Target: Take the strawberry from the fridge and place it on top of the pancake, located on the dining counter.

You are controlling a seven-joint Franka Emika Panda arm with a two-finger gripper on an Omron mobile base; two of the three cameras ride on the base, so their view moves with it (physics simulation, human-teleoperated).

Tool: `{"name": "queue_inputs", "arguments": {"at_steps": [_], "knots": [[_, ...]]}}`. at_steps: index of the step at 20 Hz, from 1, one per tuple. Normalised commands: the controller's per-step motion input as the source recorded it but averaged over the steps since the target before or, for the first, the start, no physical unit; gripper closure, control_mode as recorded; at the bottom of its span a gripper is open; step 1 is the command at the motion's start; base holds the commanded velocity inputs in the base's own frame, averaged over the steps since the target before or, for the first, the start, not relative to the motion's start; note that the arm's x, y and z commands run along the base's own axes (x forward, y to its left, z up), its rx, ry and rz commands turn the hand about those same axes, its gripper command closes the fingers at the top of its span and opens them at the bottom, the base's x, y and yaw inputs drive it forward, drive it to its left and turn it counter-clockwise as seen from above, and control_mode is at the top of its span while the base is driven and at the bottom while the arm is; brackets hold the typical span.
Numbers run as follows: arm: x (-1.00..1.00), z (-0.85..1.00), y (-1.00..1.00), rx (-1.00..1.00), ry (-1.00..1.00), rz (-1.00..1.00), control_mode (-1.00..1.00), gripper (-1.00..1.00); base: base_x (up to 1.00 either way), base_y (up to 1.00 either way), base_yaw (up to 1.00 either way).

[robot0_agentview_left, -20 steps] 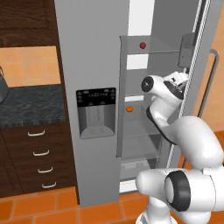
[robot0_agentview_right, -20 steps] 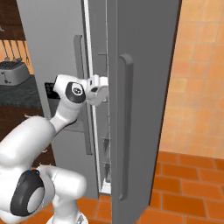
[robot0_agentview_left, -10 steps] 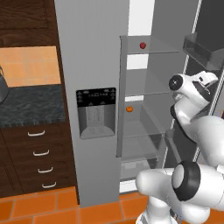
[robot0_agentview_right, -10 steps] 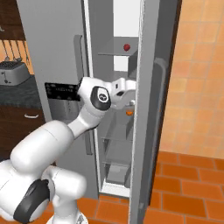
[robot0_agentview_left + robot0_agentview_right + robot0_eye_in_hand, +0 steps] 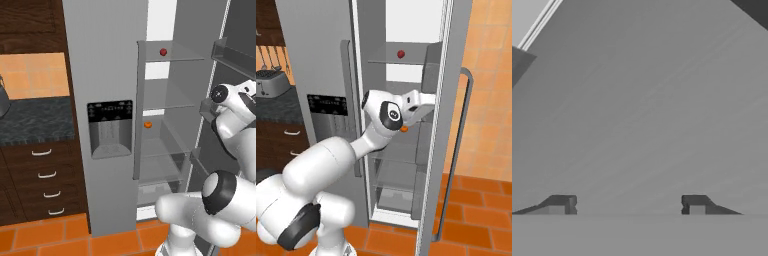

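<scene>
The fridge stands with its right door swung wide. On the top glass shelf lies the strawberry, small and dark red. My gripper sits below and to the right of it, close against the inner face of the open door. The fingertips stand apart with nothing between them, so it is open and faces flat grey door lining. My hand is at the door's edge. The pancake and the dining counter are out of view.
A small orange round fruit rests on a lower shelf. Door bins jut from the open door. A black dispenser panel is on the shut left door. Dark drawers and a speckled counter lie to the left.
The right fridge door has swung from partly open to wide open. My arm has travelled outward to the right along with it.
</scene>
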Motion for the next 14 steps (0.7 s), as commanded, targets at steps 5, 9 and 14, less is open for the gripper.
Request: {"name": "queue_inputs", "arguments": {"at_steps": [5,9,14], "knots": [[-0.03,0.0,0.28,0.0,0.0,0.0,-1.0,-1.0,0.0,0.0,0.0],[0.0,0.05,0.99,0.01,0.0,0.0,-1.0,-1.0,0.0,0.0,0.0],[-0.1,0.0,0.85,0.14,-0.04,0.0,-1.0,-1.0,0.0,0.0,0.0]]}}
